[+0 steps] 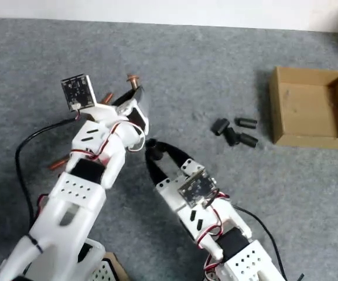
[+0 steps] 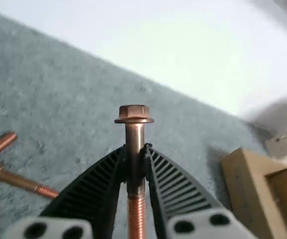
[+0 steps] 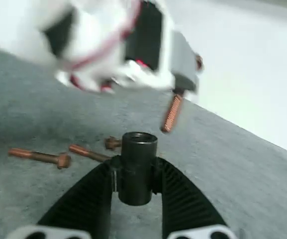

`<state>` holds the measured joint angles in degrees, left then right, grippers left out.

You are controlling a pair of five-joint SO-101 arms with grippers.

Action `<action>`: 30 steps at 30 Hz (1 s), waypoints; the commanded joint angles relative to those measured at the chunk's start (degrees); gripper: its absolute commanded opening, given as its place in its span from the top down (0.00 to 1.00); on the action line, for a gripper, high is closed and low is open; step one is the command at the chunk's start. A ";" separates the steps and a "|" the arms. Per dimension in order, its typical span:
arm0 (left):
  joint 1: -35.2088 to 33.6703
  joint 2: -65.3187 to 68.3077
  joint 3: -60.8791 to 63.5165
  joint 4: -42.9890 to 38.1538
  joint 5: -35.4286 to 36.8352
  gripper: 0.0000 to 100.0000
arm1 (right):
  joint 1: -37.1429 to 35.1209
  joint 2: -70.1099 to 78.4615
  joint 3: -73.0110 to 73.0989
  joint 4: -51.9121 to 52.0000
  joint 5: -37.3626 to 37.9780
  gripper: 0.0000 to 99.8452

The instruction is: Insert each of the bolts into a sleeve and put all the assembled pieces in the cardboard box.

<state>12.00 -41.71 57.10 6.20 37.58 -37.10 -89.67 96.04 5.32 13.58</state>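
Observation:
My left gripper (image 1: 135,98) is shut on a copper bolt (image 1: 133,79), head pointing away from the arm (image 2: 134,118); its fingers (image 2: 108,174) clamp the shank. My right gripper (image 1: 153,147) is shut on a black sleeve (image 3: 139,145), held upright with its bore open. In the right wrist view the bolt's threaded end (image 3: 171,113) hangs just above and beside the sleeve, apart from it. Several black sleeves (image 1: 234,132) lie left of the cardboard box (image 1: 302,140). Loose bolts (image 3: 39,157) lie on the carpet.
The grey carpet (image 1: 215,70) covers the table. More loose bolts (image 2: 15,179) lie beside the left arm, one (image 1: 57,164) near its elbow. The box (image 2: 242,179) sits at the far right with open carpet around it.

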 commanded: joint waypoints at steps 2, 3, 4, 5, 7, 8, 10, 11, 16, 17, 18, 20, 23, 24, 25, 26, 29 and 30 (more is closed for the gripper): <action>0.84 -8.13 1.27 0.35 0.18 0.99 | 4.09 -0.84 8.84 -1.71 -1.58 0.99; 0.84 -9.89 2.15 0.35 0.26 0.99 | 4.53 -0.84 8.84 -1.71 -2.99 0.99; 0.84 -11.65 2.86 0.35 0.35 0.99 | 4.97 -0.84 8.84 -1.71 -4.40 0.99; 0.84 -13.41 3.56 0.35 0.35 0.99 | 5.23 -0.84 8.84 -1.63 -5.27 0.99; 0.84 -16.66 4.88 0.35 0.35 0.99 | 5.41 -0.84 8.84 -1.63 -5.54 0.99; 0.92 -18.15 5.67 0.35 0.44 0.99 | 5.41 -0.84 8.84 -1.63 -5.63 0.99; 1.71 -20.35 6.90 0.18 0.35 0.99 | 5.14 -0.84 8.84 -0.84 -5.80 0.99; 2.51 -21.23 7.52 0.18 0.26 0.99 | 5.05 -0.84 8.84 -0.48 -5.80 0.99; 6.81 -23.69 11.56 -1.85 -2.90 0.99 | 4.53 -0.92 8.84 -0.22 -5.80 0.99; 7.87 -23.78 12.70 -3.69 -4.84 0.99 | 4.53 -0.92 8.84 -0.22 -5.80 0.99; 8.75 -23.87 14.29 -6.07 -6.77 0.99 | 4.53 -0.92 8.84 -0.22 -5.80 0.99; 10.59 -23.87 17.19 -10.64 -9.23 0.99 | 4.53 -0.92 8.84 -0.22 -5.80 0.99; 12.09 -23.87 18.86 -13.36 -11.08 0.99 | 4.62 -0.92 8.84 -0.22 -5.80 0.99; 12.09 -23.87 18.77 -13.36 -11.08 0.99 | 4.62 -0.92 8.84 -0.22 -5.89 0.99; 12.00 -23.96 18.68 -13.63 -11.16 0.99 | 4.62 -0.92 8.84 -0.13 -5.89 0.99; 12.00 -23.96 18.59 -13.63 -11.16 0.99 | 4.62 -0.92 8.84 -0.13 -5.89 0.99; 12.00 -23.96 17.54 -13.71 -10.99 0.99 | 4.53 -0.92 8.84 -0.13 -5.89 0.99; 12.00 -23.96 16.92 -13.71 -10.99 0.99 | 4.53 -0.92 8.84 -0.13 -5.89 0.99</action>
<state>22.73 -63.87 76.79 -5.67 26.77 -32.35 -89.67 96.04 5.32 8.31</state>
